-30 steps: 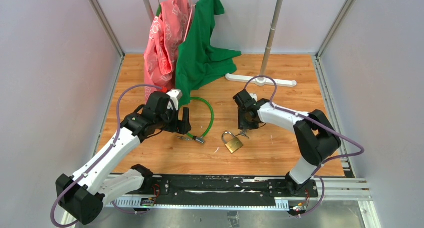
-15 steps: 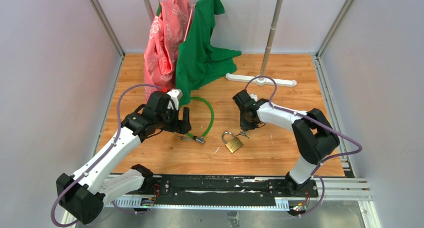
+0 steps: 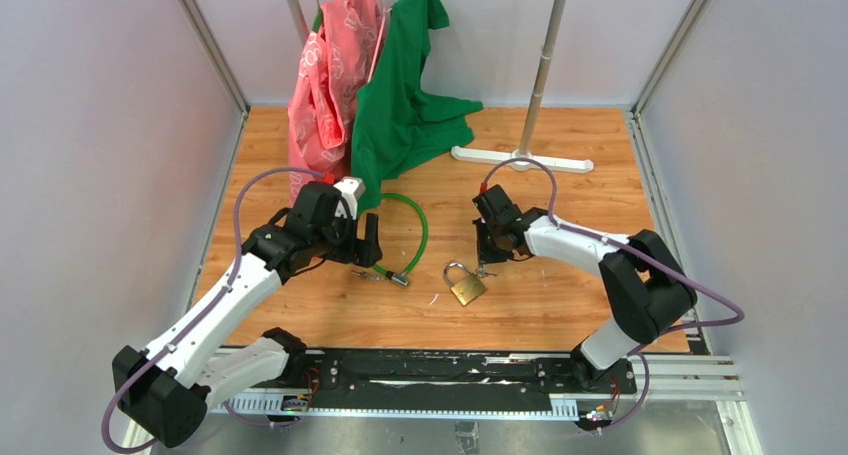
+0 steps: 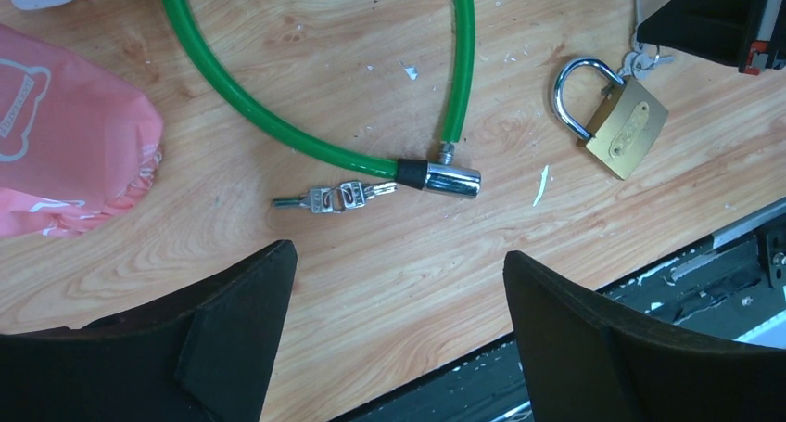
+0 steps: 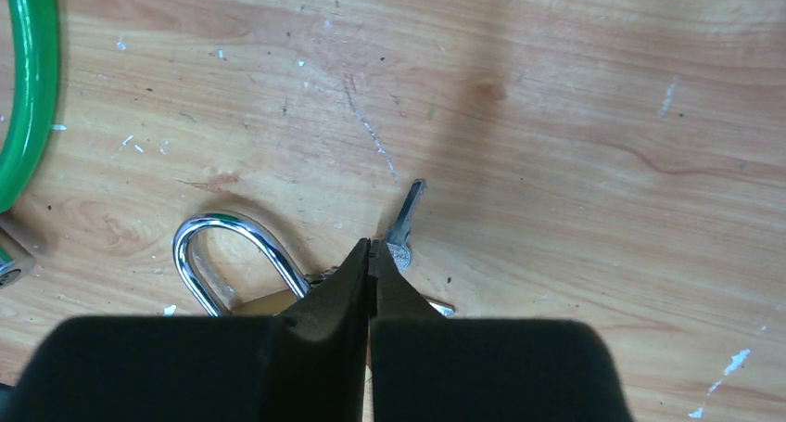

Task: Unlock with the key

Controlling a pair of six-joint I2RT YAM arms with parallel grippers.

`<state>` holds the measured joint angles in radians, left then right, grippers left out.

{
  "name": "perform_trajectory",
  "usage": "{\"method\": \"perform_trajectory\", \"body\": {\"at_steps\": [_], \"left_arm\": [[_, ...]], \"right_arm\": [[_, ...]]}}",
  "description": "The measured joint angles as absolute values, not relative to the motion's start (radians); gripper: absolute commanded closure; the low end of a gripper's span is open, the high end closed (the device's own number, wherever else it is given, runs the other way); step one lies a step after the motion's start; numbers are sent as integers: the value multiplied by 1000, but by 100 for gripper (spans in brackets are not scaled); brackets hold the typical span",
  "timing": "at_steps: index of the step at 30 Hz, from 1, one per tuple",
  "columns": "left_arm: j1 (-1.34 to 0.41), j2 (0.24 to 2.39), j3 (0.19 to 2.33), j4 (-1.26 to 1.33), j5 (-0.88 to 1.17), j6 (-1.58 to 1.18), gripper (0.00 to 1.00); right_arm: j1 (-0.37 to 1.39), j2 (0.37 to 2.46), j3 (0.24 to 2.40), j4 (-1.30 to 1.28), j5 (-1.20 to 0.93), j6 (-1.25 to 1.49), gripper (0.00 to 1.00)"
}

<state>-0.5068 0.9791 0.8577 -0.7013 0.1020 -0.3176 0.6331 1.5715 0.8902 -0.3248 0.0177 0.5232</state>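
Lying flat on the wooden table point(image 3: 560, 305), the key point(image 4: 334, 198) is seen just beside the metal end of the green cable lock point(image 4: 278, 130). The left gripper point(image 4: 399, 264) is poised over that same end, its fingers spread wide with nothing between them. Right of the cable lock, by the brass padlock point(image 4: 619, 116), the right gripper point(image 5: 370, 246) is pressed together. A key of the padlock's bunch point(image 5: 405, 220) is seen at its tips, possibly nipped; this cannot be told.
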Motion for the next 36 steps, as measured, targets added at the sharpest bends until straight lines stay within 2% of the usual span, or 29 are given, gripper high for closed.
{"method": "perform_trajectory", "body": {"at_steps": [8, 10, 13, 20, 27, 32, 36], "left_arm": [[-509, 994, 879, -693, 108, -326, 15], [-521, 1003, 881, -680, 109, -329, 15], [-542, 1018, 881, -674, 109, -332, 15], [-561, 1040, 881, -667, 101, -332, 15], [-566, 1039, 881, -664, 86, -325, 15], [-566, 1035, 881, -664, 78, -324, 15], [-566, 1029, 881, -664, 75, -322, 15]], "right_arm": [[634, 1522, 852, -288, -37, 488, 100], [634, 1510, 852, -289, -36, 484, 93], [635, 1508, 857, -319, -28, 484, 75], [647, 1519, 899, -416, -17, 511, 61], [674, 1569, 940, -451, 15, 538, 64], [677, 1621, 954, -488, 54, 562, 71], [680, 1629, 961, -489, 58, 569, 83]]}}
